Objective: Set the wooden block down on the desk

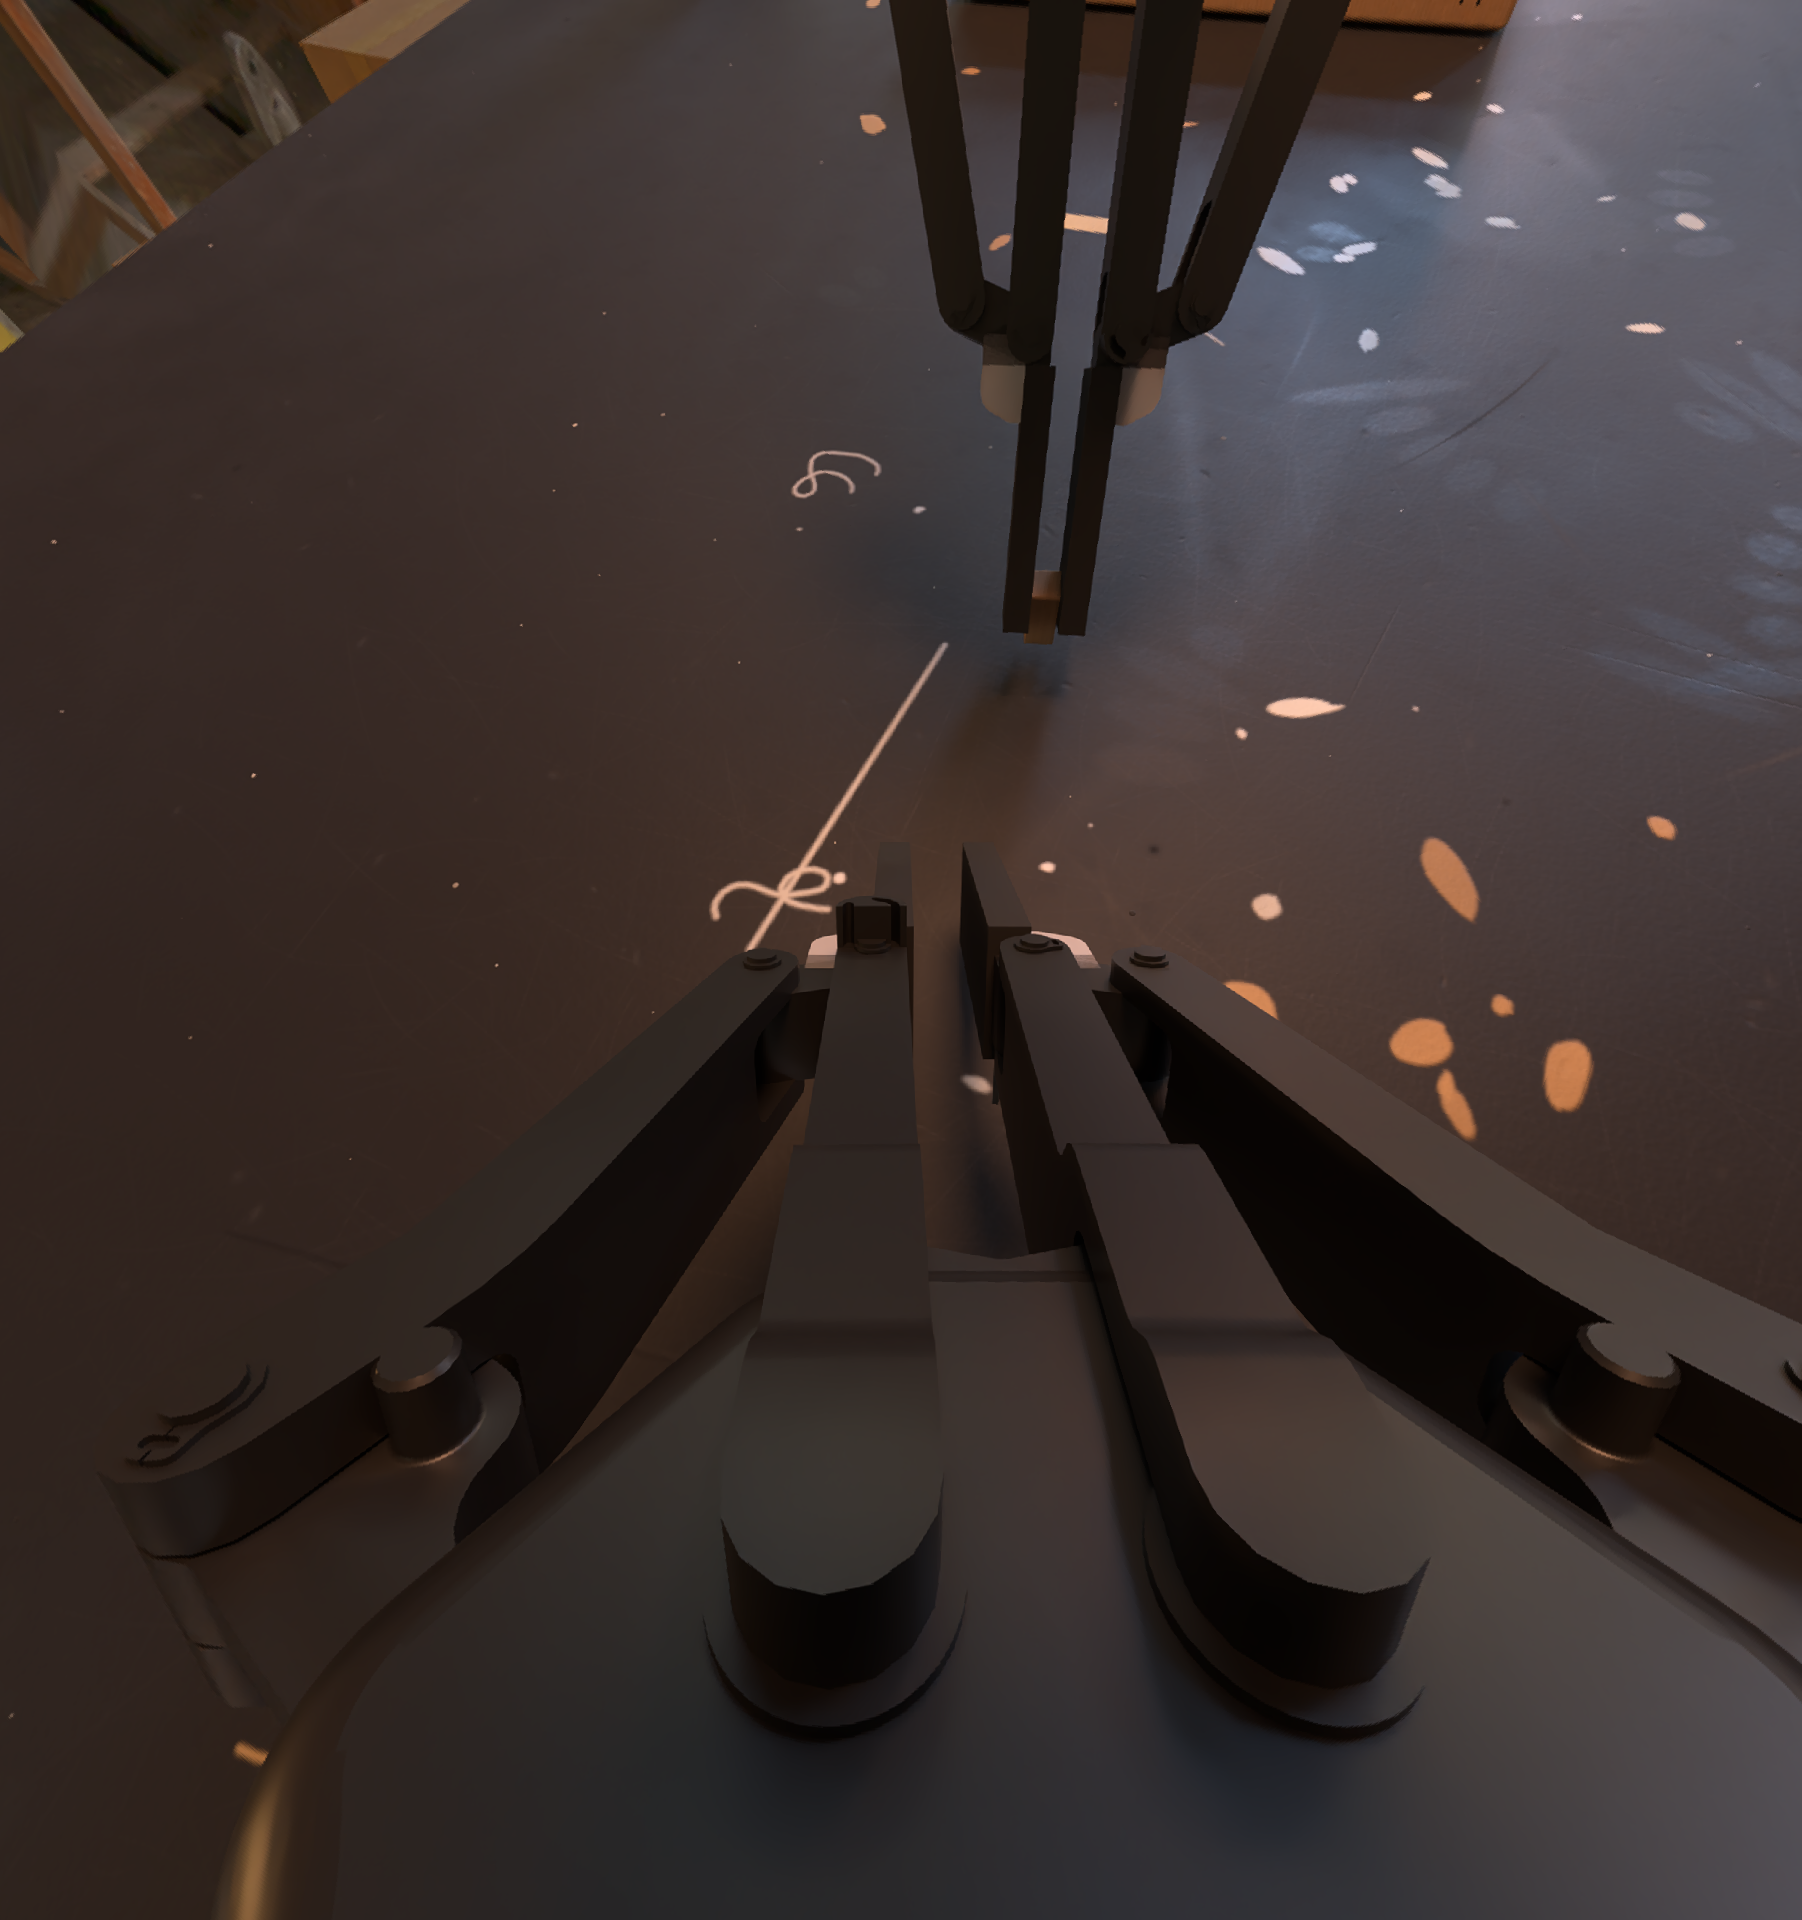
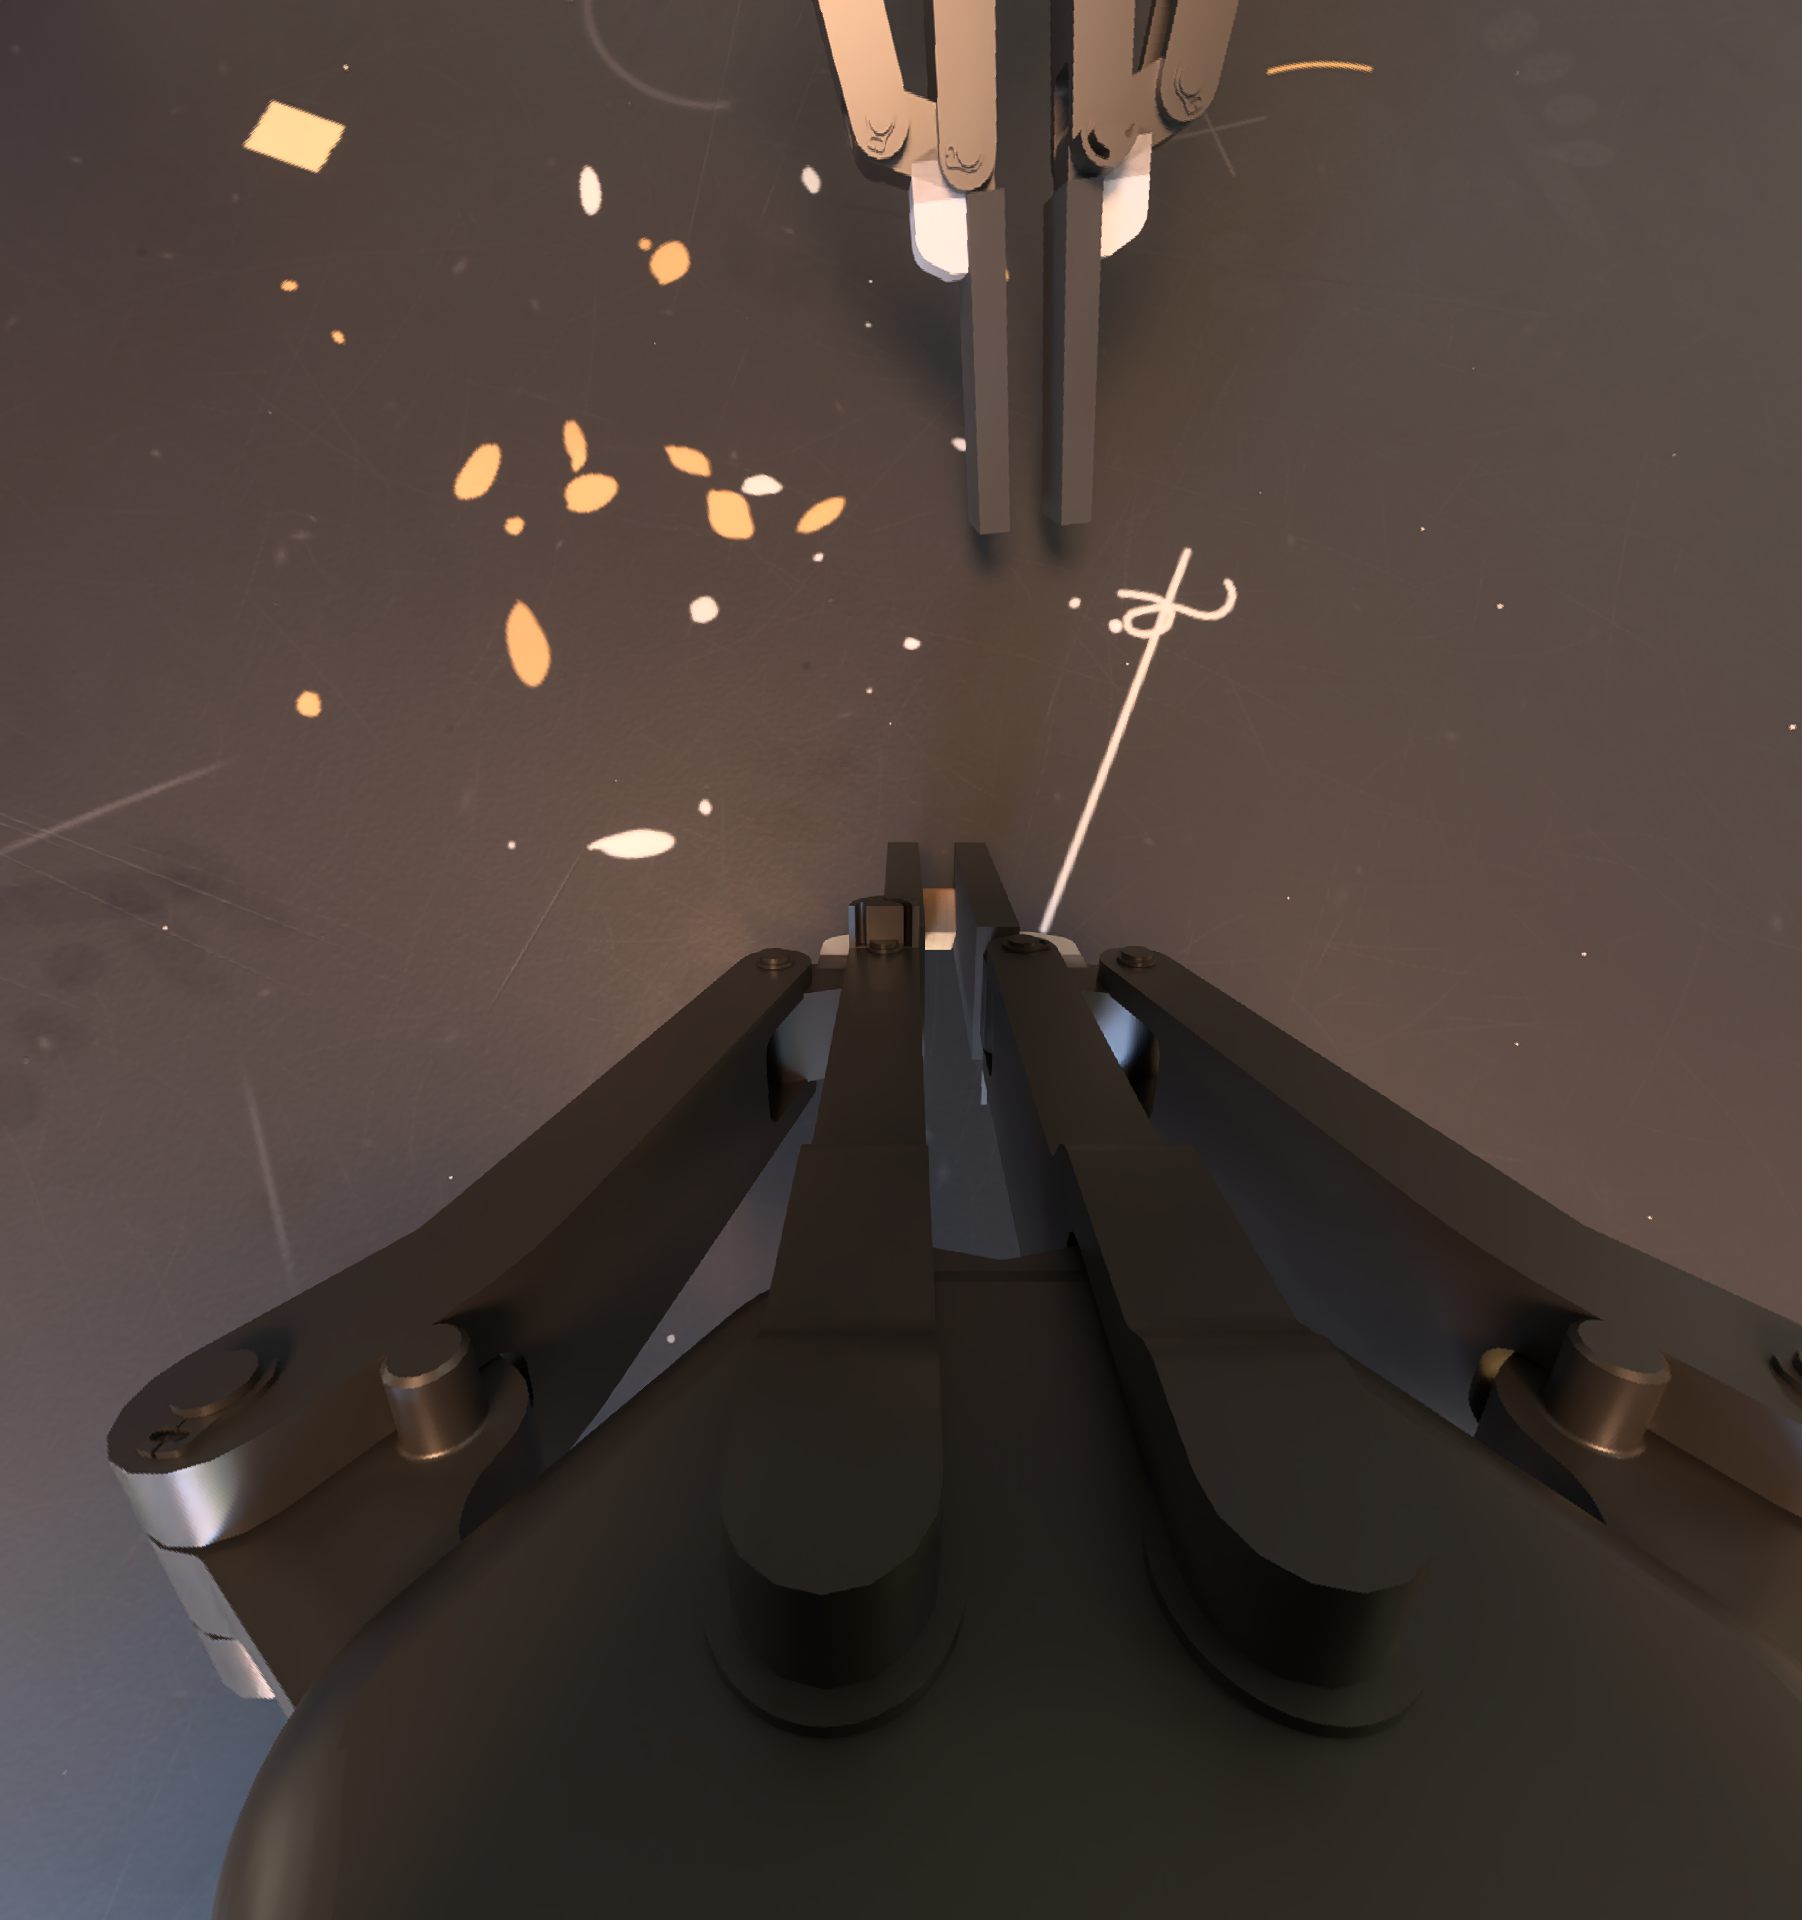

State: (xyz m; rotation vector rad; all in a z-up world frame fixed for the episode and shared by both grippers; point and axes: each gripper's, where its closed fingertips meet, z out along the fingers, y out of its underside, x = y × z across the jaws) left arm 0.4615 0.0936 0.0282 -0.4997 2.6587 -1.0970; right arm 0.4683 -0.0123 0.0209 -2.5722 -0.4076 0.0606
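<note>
A small wooden block [image 1: 1044, 601] is pinched between the fingertips of my right gripper [image 1: 1044, 627], which points down at the dark desk [image 1: 461, 644]. The block hangs just above the surface, with a faint shadow below it. In the right wrist view the block [image 2: 938, 906] shows pale between my right gripper's [image 2: 935, 857] fingers. My left gripper [image 1: 933, 862] holds nothing, its fingers a narrow gap apart. It also shows in the right wrist view [image 2: 1029, 520], tips near the desk [image 2: 1499, 831], facing the right gripper.
A white chalk line [image 1: 855, 790] with scribbles runs across the desk between the two grippers. Orange and white light spots [image 2: 585, 488] dot the surface. A wooden box [image 1: 377, 52] sits at the desk's far left edge, and wooden frames stand beyond that edge.
</note>
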